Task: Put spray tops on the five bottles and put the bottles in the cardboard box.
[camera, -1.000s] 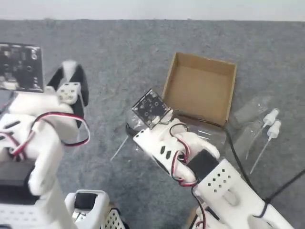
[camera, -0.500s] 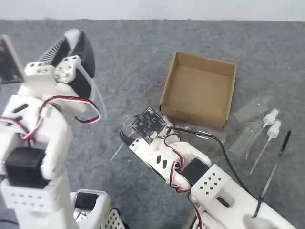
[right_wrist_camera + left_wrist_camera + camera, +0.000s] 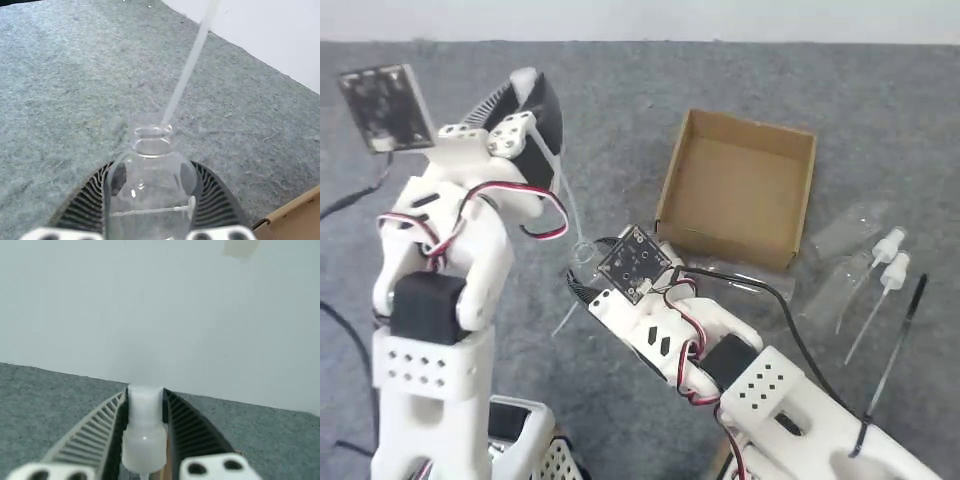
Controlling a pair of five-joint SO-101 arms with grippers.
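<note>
My left gripper (image 3: 145,392) is shut on a white spray top (image 3: 144,430), held high over the carpet left of the box (image 3: 533,92). Its thin dip tube (image 3: 568,205) slants down to the mouth of a clear bottle (image 3: 584,252). My right gripper (image 3: 150,172) is shut on that bottle (image 3: 150,200), neck pointing away from it. In the right wrist view the tube (image 3: 187,70) ends at the bottle's rim, its tip just inside. The cardboard box (image 3: 790,190) lies open behind, with nothing in it.
Clear bottles (image 3: 845,255) and two white spray tops (image 3: 892,243) with their tubes lie on the grey carpet right of the box. Another loose tube (image 3: 565,315) lies by the right arm. A black cable (image 3: 900,340) runs along the right side.
The left arm has swung right with the spray top, bringing its tube from off to the left down to the bottle's mouth. The right arm shifted slightly left with the bottle.
</note>
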